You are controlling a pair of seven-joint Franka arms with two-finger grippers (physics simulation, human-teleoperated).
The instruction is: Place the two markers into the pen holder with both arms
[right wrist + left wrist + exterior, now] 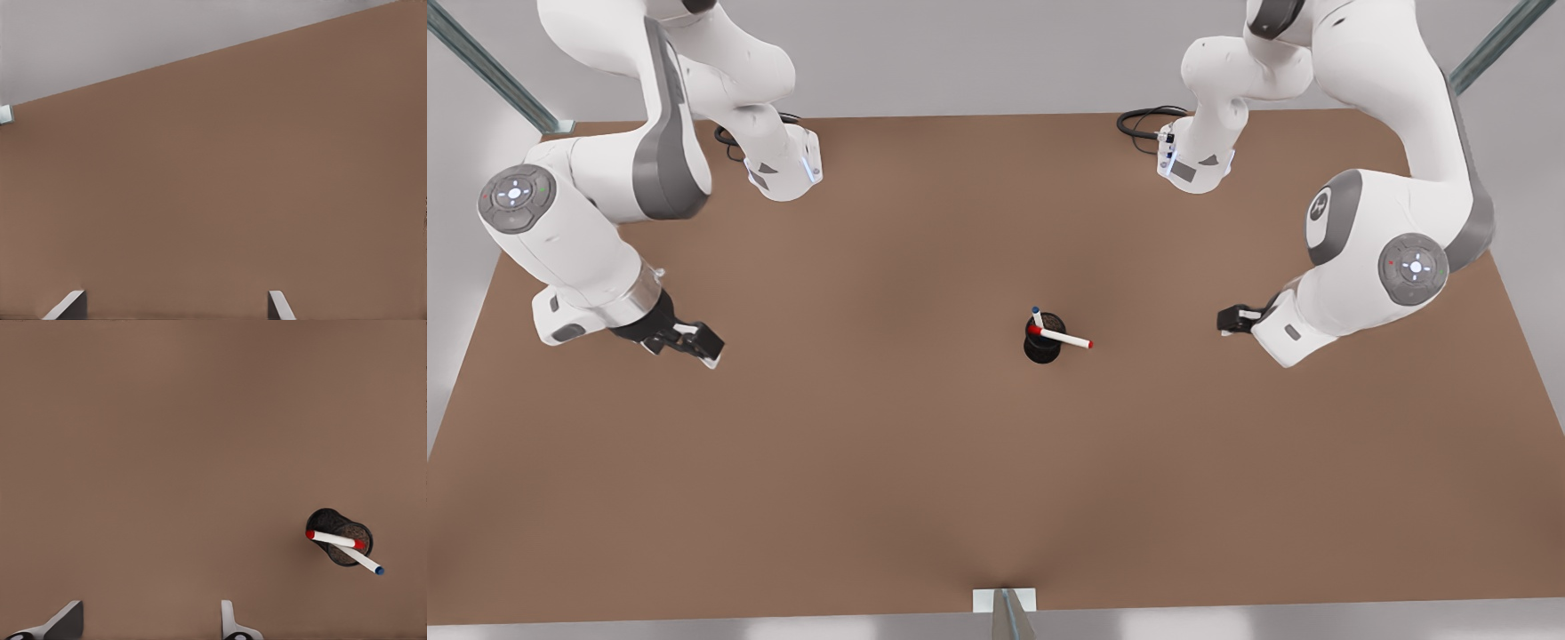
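The brown desk (pixel 871 489) carries everything. Both arms are bent low over it. The right gripper (pixel 694 345) at the front view's left and the left gripper (pixel 1227 320) opposite are wide open and empty. Between them stands the pen holder (pixel 1042 349). The red marker (pixel 1065 338) lies across its rim and the blue marker (pixel 1038 316) leans inside.

Left gripper (pixel 153 620) and right gripper (pixel 177 303) hover, fingers spread apart.
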